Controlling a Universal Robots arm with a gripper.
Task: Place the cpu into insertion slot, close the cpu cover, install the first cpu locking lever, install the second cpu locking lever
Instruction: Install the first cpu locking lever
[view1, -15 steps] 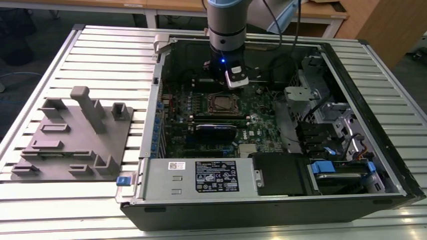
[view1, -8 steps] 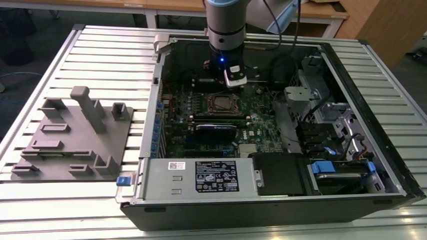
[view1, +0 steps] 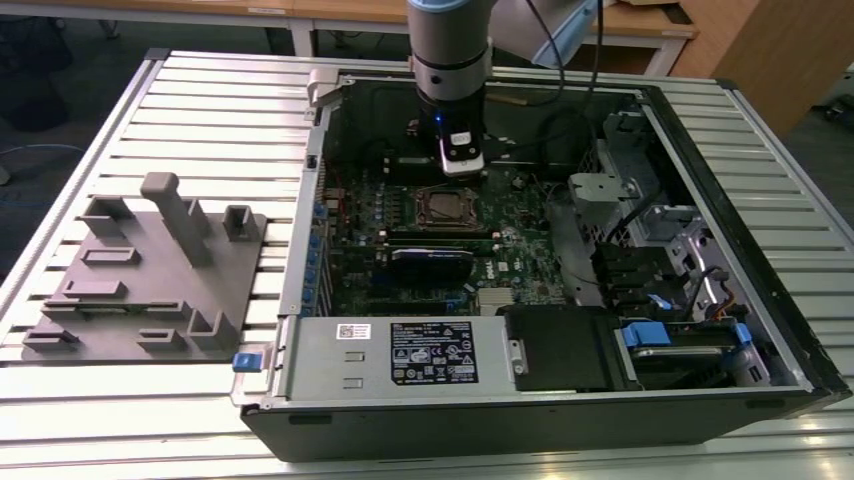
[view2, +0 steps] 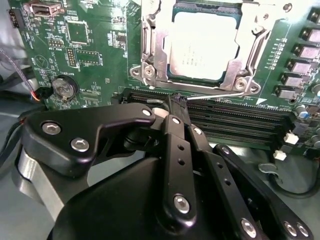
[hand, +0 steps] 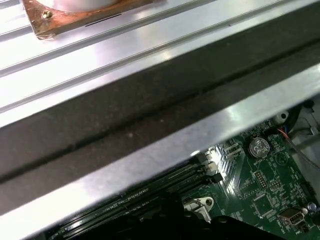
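The cpu (view2: 202, 45), with its dull silver top, lies in the insertion slot (view1: 447, 207) on the green board. The cpu cover (view2: 150, 50), a silver frame, lies flat around the chip. A thin silver locking lever (view2: 220, 94) runs along the socket's edge beside the memory slots. My gripper (view2: 178, 100) is shut, its black fingertips pressed together and touching the free end of that lever. In the exterior view the gripper (view1: 457, 176) hangs just behind the socket, inside the open computer case.
Long black memory slots (view2: 235, 117) lie beside the socket, and a coin battery (view2: 64, 88) sits nearby. A labelled grey power supply (view1: 400, 355) and drive bays (view1: 674, 340) fill the case front. A grey fixture (view1: 147, 270) stands on the slatted table at the exterior view's left.
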